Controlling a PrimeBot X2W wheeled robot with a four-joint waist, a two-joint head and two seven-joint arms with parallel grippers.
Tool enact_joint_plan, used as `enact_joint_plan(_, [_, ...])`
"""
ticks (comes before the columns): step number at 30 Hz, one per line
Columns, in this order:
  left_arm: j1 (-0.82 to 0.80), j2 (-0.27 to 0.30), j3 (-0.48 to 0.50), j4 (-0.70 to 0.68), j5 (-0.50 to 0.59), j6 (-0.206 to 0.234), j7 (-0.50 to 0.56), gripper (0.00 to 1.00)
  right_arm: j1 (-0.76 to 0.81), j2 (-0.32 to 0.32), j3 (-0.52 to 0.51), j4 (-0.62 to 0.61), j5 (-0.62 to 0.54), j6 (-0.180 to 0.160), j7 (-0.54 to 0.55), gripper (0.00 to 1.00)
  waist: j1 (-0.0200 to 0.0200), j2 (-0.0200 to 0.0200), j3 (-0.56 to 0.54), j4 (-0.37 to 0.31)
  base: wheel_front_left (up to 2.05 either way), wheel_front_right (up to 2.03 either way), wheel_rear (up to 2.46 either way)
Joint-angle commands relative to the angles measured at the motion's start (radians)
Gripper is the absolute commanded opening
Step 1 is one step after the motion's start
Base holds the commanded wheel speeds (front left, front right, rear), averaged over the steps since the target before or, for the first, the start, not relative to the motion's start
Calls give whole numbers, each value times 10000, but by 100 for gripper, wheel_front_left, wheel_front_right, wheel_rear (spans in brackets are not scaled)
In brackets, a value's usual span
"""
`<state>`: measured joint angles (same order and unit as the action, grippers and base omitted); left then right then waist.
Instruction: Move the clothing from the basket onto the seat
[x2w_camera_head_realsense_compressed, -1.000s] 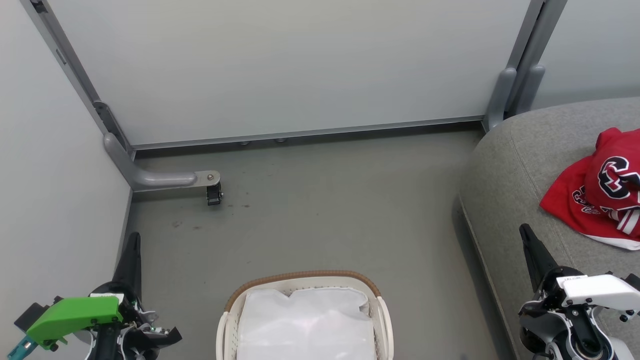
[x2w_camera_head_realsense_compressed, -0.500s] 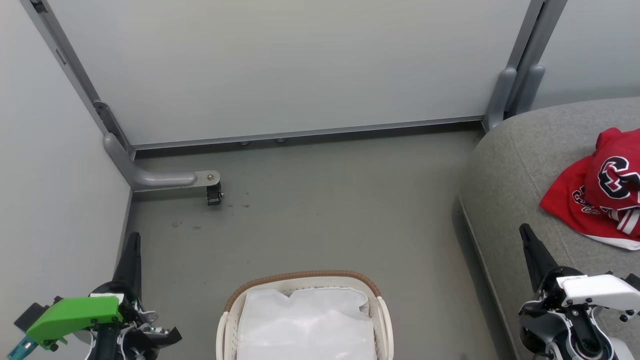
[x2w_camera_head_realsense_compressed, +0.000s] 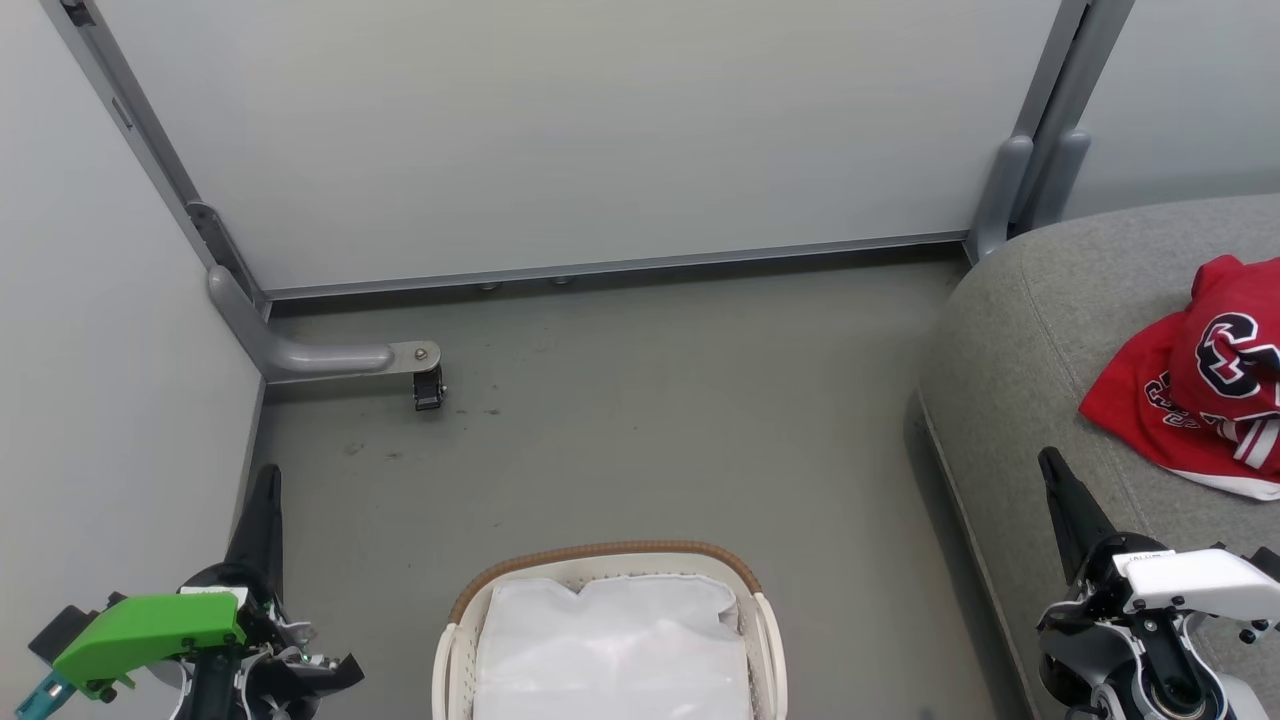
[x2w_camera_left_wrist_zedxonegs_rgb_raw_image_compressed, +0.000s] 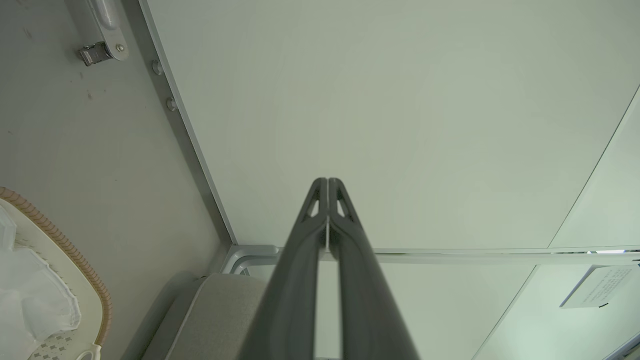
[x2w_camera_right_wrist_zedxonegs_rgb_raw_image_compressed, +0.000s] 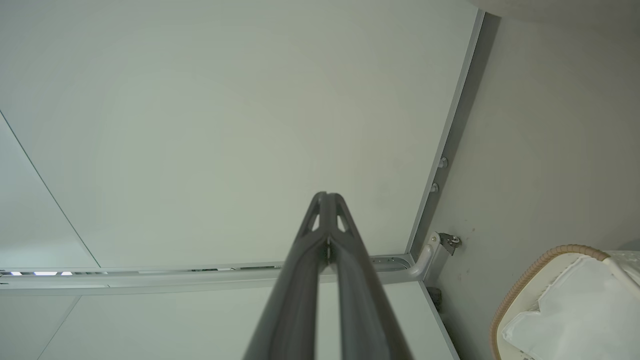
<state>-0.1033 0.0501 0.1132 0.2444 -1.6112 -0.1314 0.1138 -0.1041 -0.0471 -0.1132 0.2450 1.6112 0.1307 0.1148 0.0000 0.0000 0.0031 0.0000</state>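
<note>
While the clothing (x2w_camera_head_realsense_compressed: 1195, 400) lay on the seat (x2w_camera_head_realsense_compressed: 1020, 340) to the right of the basket (x2w_camera_head_realsense_compressed: 600, 553), the left gripper (x2w_camera_left_wrist_zedxonegs_rgb_raw_image_compressed: 327, 183) and right gripper (x2w_camera_right_wrist_zedxonegs_rgb_raw_image_compressed: 327, 196) flanked that basket, jaws pressed together, empty

We are looking down at the red clothing (x2w_camera_head_realsense_compressed: 1195, 400) lying bunched on the grey seat (x2w_camera_head_realsense_compressed: 1030, 380) at the right edge. The basket (x2w_camera_head_realsense_compressed: 600, 553) is standing on the floor (x2w_camera_head_realsense_compressed: 650, 400) at bottom centre, its white liner (x2w_camera_head_realsense_compressed: 610, 650) showing inside. We are holding our left tool (x2w_camera_head_realsense_compressed: 265, 500) and right tool (x2w_camera_head_realsense_compressed: 1058, 480) low at either side, dark fingers pointing up.
</note>
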Motion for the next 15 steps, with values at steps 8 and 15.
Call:
enact_joint_plan(8, [-113, 0, 22, -7, -33, 14, 40, 0, -80, -60, -17, -26, 36, 0, 22, 0, 0, 0, 0, 0, 0, 0, 0])
enact_joint_plan(15, [-113, 0, 22, -7, -34, 14, 40, 0, -80, -60, -17, -26, 36, 0, 22, 0, 0, 0, 0, 0, 0, 0, 0])
